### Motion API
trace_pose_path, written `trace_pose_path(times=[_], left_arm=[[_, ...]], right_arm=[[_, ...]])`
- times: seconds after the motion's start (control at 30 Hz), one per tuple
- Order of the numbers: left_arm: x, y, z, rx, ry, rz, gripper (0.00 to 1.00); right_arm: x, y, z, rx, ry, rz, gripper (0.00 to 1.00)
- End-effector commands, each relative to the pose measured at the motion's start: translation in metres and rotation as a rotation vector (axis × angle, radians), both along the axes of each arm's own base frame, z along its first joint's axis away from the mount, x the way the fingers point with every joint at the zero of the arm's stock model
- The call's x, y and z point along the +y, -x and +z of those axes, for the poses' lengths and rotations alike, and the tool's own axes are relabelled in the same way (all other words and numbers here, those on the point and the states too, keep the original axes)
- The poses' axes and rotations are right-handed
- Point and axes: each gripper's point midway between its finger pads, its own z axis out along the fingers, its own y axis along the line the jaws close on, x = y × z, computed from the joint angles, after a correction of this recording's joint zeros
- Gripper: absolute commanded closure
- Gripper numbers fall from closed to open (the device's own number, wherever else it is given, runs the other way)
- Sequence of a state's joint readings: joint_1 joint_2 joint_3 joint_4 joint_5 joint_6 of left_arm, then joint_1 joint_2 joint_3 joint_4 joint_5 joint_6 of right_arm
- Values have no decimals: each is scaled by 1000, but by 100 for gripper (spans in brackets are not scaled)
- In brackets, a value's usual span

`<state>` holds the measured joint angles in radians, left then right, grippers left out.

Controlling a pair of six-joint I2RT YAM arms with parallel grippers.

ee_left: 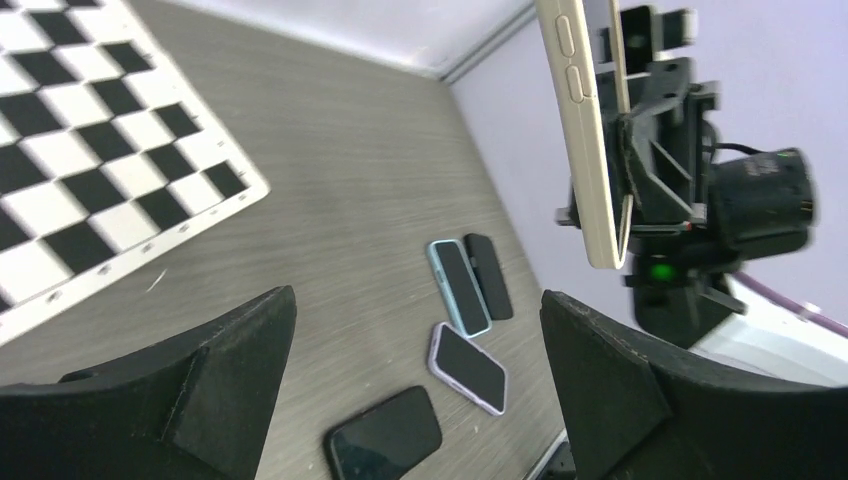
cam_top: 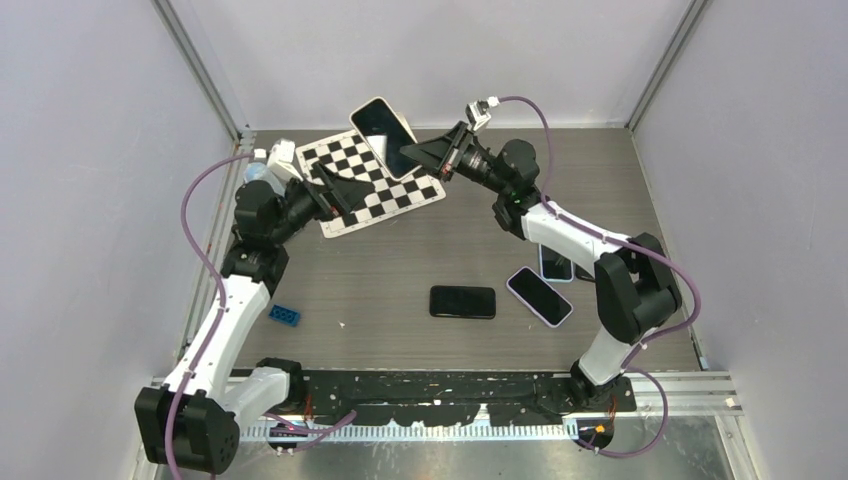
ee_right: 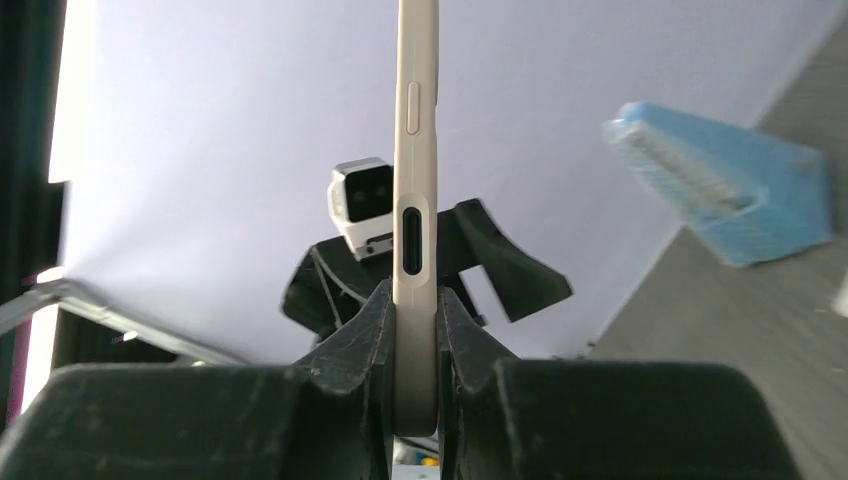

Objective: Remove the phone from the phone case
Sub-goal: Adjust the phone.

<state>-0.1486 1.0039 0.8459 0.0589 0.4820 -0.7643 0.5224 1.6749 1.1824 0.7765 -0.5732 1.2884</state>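
Observation:
A phone in a cream case [cam_top: 383, 135] is held in the air above the far end of the table, its dark screen facing the camera. My right gripper [cam_top: 418, 152] is shut on its lower end. In the right wrist view the case's edge [ee_right: 415, 200] stands upright between the pads, pinched by the gripper [ee_right: 415, 305]. My left gripper [cam_top: 335, 190] is open and empty, just left of and below the phone. In the left wrist view the gripper [ee_left: 418, 300] has wide-apart jaws, and the cased phone [ee_left: 590, 130] hangs edge-on at the upper right.
A checkerboard sheet [cam_top: 405, 195] lies under the grippers. A bare black phone [cam_top: 462, 301], a lilac-cased phone [cam_top: 539, 296] and a blue-cased phone [cam_top: 556, 265] lie near the middle right. A blue block [cam_top: 284, 315] sits by the left arm.

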Motion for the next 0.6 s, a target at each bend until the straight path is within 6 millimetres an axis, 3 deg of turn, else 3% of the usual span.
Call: trace_pose_path(times=[0.0,0.33,0.57], left_arm=[[-16,17,63,-261,109,-127,5],[-6,30,95,-419,172,-76,5],[-5,17,98,-384,213,-54,5]], right_arm=[[-6,42,81,-92,-261,180,99],[1,42,70,-75,-205,175,99],[12,45,52,-108,-73,121,99]])
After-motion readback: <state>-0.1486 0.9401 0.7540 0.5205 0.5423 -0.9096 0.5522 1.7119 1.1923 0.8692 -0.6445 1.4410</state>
